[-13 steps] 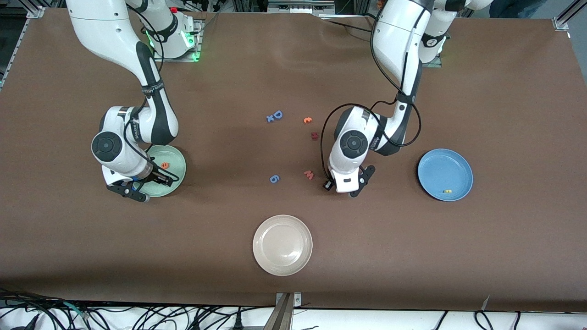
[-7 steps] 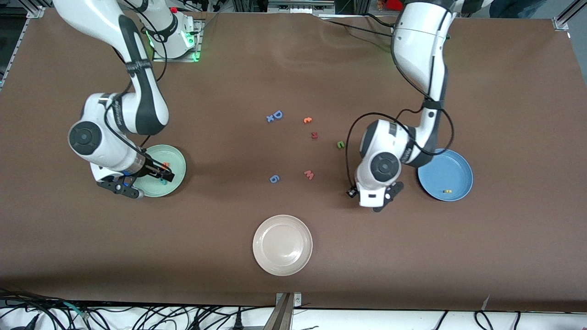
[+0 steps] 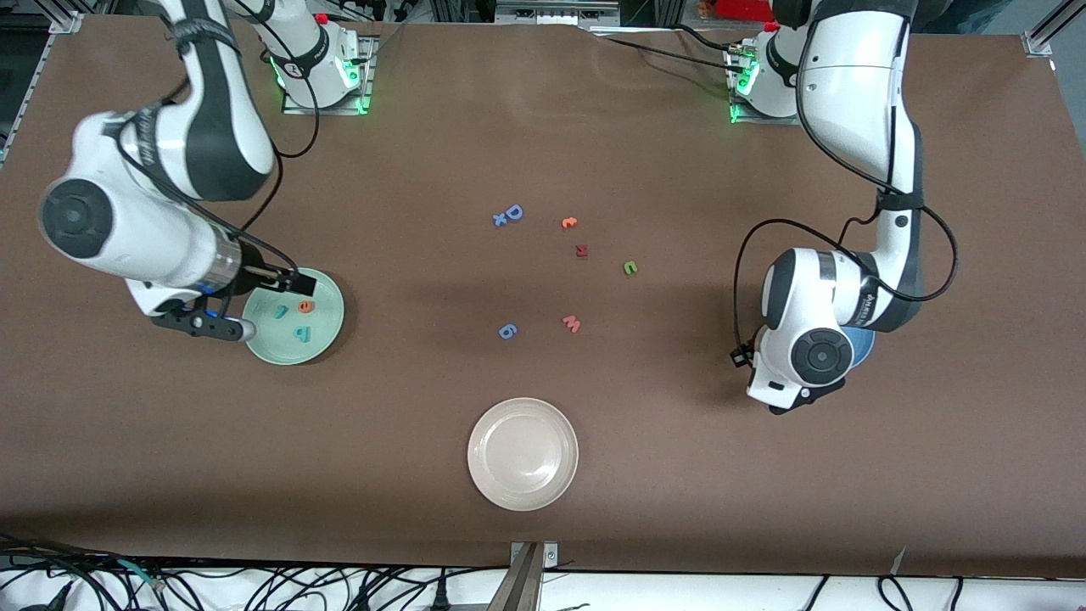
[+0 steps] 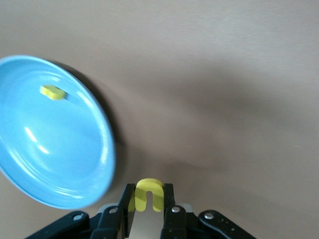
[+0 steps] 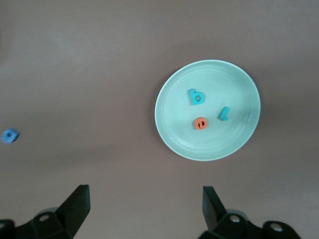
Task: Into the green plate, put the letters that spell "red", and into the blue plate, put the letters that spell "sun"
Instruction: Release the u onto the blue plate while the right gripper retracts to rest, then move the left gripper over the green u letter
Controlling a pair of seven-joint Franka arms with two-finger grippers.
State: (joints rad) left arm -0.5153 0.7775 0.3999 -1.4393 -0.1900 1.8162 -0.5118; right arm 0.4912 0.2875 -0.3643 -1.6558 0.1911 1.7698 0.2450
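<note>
A brown tabletop (image 3: 543,127) holds scattered small letters and three plates. At the right arm's end sits the green plate (image 3: 327,339), with the orange "e" (image 3: 305,306), the teal "r" (image 3: 281,311) and the teal "d" (image 3: 302,331) lying inside it, apart from one another. The right pincer (image 5: 144,206) hangs over the tabletop just beside this plate, its fingers spread wide and holding nothing.

At the left arm's end, the left pincer (image 4: 148,209) is clenched on the yellow "u" (image 4: 148,194), over the tabletop just beside the blue plate (image 4: 30,164). One yellow letter (image 4: 52,92) lies in that plate. The olive-green "n" (image 3: 629,267) lies on the tabletop near mid-table, close to a dark red letter (image 3: 581,250), a small orange letter (image 3: 569,222) and a pink "w" (image 3: 572,322). A whitish-beige plate (image 3: 488,488) sits nearest the front camera.
</note>
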